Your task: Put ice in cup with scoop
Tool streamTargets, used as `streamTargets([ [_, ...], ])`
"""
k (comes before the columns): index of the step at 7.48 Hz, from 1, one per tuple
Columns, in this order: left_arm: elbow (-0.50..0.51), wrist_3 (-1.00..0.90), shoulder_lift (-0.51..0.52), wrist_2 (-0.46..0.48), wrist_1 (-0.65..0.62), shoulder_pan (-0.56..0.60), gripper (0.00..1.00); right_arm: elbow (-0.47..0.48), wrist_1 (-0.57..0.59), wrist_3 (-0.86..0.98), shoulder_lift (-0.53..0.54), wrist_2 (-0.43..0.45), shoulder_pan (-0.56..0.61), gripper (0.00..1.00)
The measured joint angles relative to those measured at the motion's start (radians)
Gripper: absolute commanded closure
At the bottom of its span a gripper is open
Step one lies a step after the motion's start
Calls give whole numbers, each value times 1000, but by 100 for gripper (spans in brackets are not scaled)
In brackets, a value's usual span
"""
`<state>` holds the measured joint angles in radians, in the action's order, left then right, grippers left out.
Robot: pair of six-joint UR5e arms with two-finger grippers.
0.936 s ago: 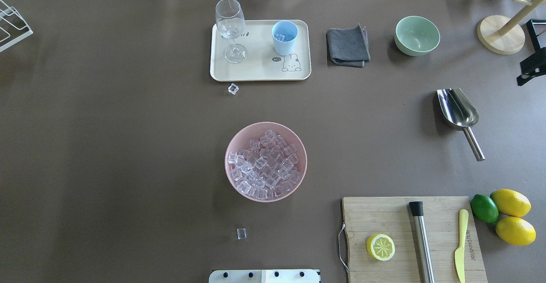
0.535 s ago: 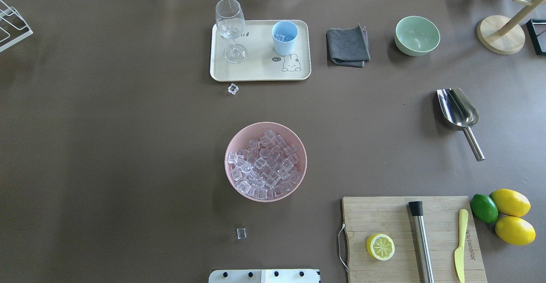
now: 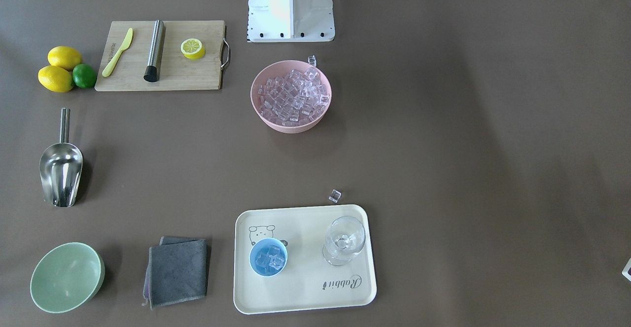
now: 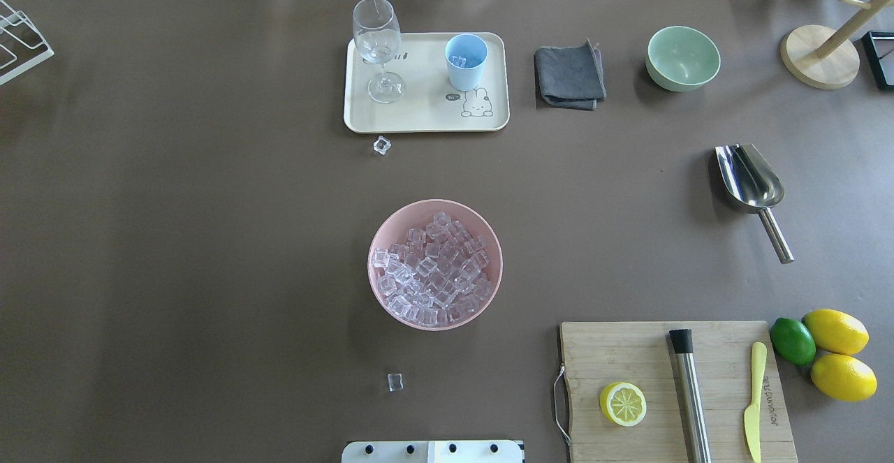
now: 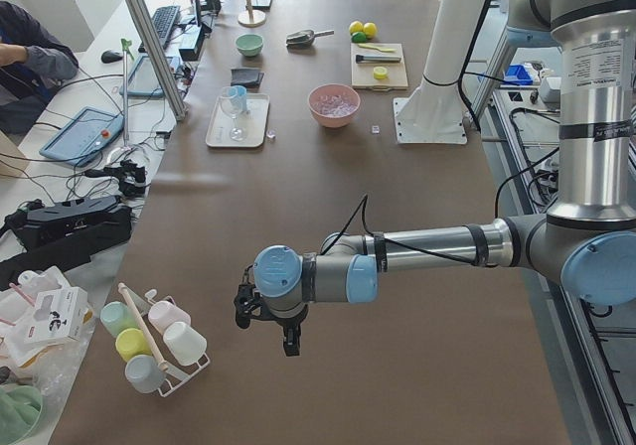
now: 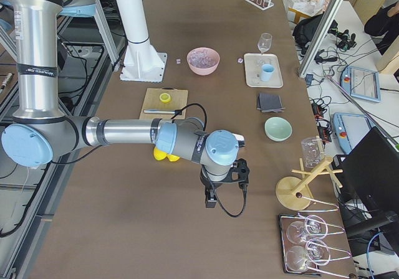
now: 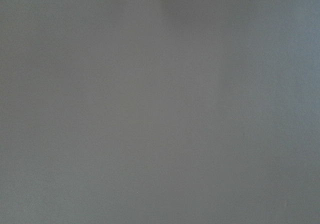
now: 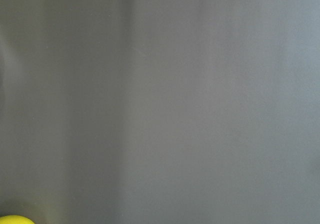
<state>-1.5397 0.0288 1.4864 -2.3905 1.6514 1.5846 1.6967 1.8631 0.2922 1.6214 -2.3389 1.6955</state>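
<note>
Worktop (image 4: 209, 239): brown, with both arms out toward its ends.
Left end effector (image 5: 262, 318): over bare worktop, well apart from everything; it is empty, but I cannot tell whether it is open or closed.
Right end effector (image 6: 225, 178): past the lemons (image 4: 837, 331), the scoop well apart; it is empty, but I cannot tell whether it is open or closed.
Ice (image 4: 434, 267): heaped in the pink bowl (image 4: 399, 220); one loose cube (image 4: 395, 381) lies nearer, another (image 4: 381, 145) farther.
Scoop (image 4: 749, 178): lying on the right, handle toward the robot.
Cup (image 4: 465, 79): on the far tray (image 4: 426, 110) beside the glass (image 4: 378, 37), ice inside.

Overhead and opposing front views share pink bowl (image 3: 291, 127), side views lengthwise, wrist views close on tabletop (image 7: 160, 104)

Some ice (image 3: 270, 261) in cup (image 4: 466, 80); cup on tray (image 3: 305, 287).
</note>
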Motion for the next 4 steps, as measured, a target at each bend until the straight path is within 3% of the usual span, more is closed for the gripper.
streamTargets([
  [4,1,3,0,1,0,-1,2,-24,-53,1,9,0,1,0],
])
